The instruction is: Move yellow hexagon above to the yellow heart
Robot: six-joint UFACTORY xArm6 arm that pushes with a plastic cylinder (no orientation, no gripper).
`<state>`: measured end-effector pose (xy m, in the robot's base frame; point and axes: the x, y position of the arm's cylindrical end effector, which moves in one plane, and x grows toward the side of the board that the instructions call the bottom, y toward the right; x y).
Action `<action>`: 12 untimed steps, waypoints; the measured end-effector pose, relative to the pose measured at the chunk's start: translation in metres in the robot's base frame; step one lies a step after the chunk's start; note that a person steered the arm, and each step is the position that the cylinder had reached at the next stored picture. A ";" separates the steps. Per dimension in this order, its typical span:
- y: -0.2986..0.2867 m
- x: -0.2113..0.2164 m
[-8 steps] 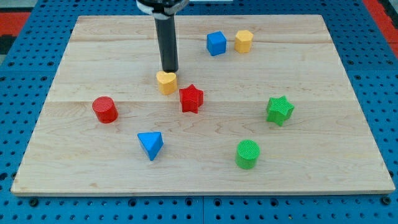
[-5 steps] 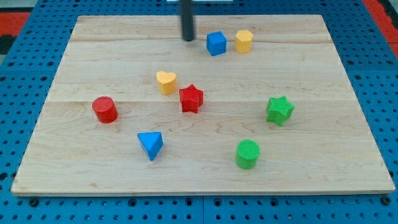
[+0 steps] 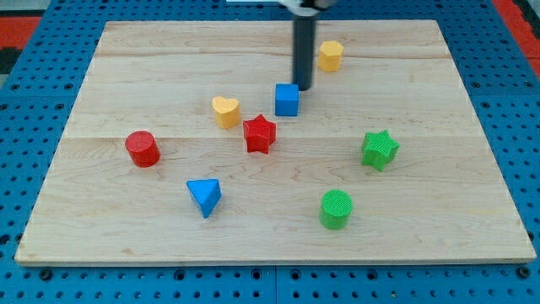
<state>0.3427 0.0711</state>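
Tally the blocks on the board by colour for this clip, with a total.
Yellow: 2, yellow hexagon, yellow heart
Blue: 2, blue cube, blue triangle
Red: 2, red star, red cylinder
Green: 2, green star, green cylinder
Total: 8

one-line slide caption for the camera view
My tip touches the blue cube, between yellow hexagon and yellow heart.

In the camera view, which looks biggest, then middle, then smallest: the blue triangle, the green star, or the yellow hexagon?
1. Blue triangle and green star: they look about alike, so I won't rank them.
2. Yellow hexagon: looks smallest, though it sits farthest toward the view's top, so distance may shrink it.
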 end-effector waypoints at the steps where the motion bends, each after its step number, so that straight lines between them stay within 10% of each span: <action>1: -0.005 0.023; 3: -0.039 0.014; 6: 0.115 -0.075; 12: -0.061 -0.068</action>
<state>0.2744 0.0099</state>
